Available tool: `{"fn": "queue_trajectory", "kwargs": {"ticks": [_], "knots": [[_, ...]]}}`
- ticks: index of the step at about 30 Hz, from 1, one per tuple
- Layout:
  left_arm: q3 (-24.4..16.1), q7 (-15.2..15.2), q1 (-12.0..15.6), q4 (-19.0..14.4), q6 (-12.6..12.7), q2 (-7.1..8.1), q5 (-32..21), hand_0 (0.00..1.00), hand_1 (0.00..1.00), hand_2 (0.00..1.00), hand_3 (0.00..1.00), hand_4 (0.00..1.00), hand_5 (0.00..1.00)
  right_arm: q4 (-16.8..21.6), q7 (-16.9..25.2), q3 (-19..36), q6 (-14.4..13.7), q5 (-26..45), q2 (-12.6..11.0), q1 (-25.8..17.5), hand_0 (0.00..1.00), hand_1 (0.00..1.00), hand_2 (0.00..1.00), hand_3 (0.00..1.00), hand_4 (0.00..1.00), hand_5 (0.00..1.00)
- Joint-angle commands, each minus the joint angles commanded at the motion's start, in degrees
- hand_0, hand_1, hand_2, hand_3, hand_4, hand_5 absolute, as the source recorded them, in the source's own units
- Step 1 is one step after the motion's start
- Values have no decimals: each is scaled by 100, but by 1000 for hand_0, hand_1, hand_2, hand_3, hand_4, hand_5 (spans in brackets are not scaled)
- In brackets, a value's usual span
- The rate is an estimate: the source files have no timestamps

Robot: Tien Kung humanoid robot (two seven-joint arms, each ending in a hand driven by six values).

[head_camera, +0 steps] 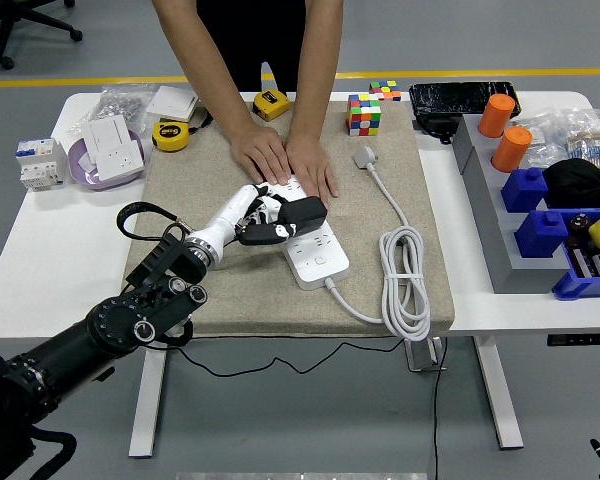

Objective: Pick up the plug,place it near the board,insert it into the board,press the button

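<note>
The left hand (263,222) pinches the black plug (302,214) right over the board (315,252); insertion looks underway, and the button press remains.

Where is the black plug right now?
In the head view the black plug sits left of centre on the white power strip, gripped by the left hand, just in front of the person's hands pressing the strip's far end.

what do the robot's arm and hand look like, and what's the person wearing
The robot's left arm is black, built of bulky round joints with silver bolts, and a black cable loop arches over the wrist. Its hand is white with black fingertips. The person wears a dark top; the forearms are bare, with no sleeves.
</note>
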Motion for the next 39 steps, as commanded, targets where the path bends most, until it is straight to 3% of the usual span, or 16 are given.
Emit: {"fn": "queue_trajectory", "kwargs": {"ticks": [5,25,29,39], "knots": [[-56,-30,61,-36,-41,0,-284,197,50,124,231,628,363,0,4,-16,3,10,0,-7,745,742,720,773,998,974],[15,0,86,-39,-60,0,-227,198,50,126,234,628,362,0,13,-3,0,-5,-1,-19,746,742,720,773,998,974],[3,-31,92,-149,-227,0,-805,199,50,125,234,629,362,0,11,5,2,-16,4,-16,744,741,721,774,998,974],[-156,-40,86,-231,-492,0,-1551,198,50,126,236,626,343,0,13,28,0,-35,3,-6,745,742,721,773,998,975]]}}
